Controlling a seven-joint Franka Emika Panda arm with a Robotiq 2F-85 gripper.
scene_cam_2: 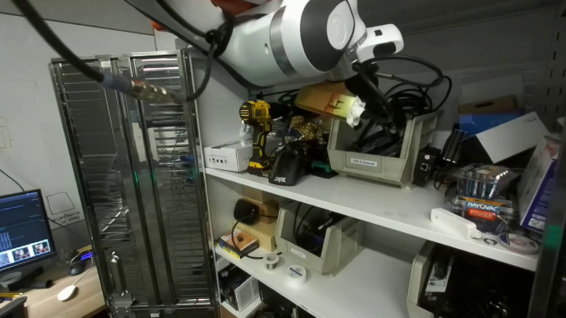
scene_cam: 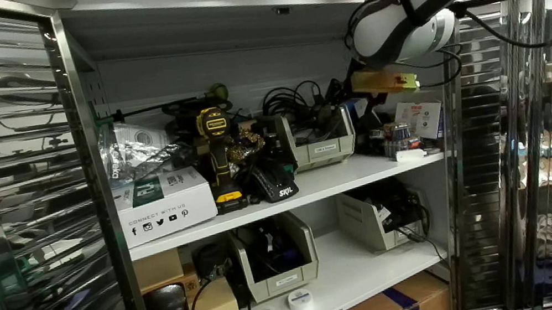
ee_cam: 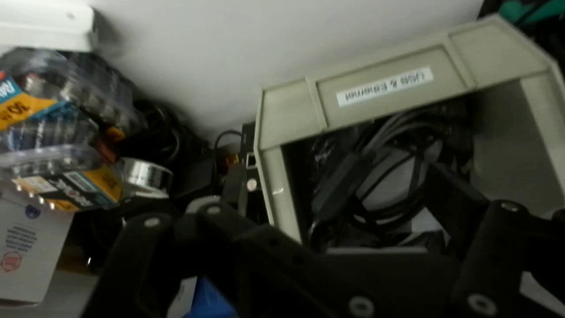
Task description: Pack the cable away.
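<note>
Hanging above the upper white shelf (scene_cam_2: pixel 322 193), a black two-fingered claw (ee_cam: pixel 339 183) on a white-and-black robot arm (scene_cam_2: pixel 260 56) has its fingers spread wide. Between them, in the wrist view, I see tangled thin black cables (ee_cam: pixel 346 176) lying inside an open-topped beige plastic bin (ee_cam: pixel 287 117) labelled "USB & Ethernet". From here I cannot tell whether either finger touches the cables.
</note>
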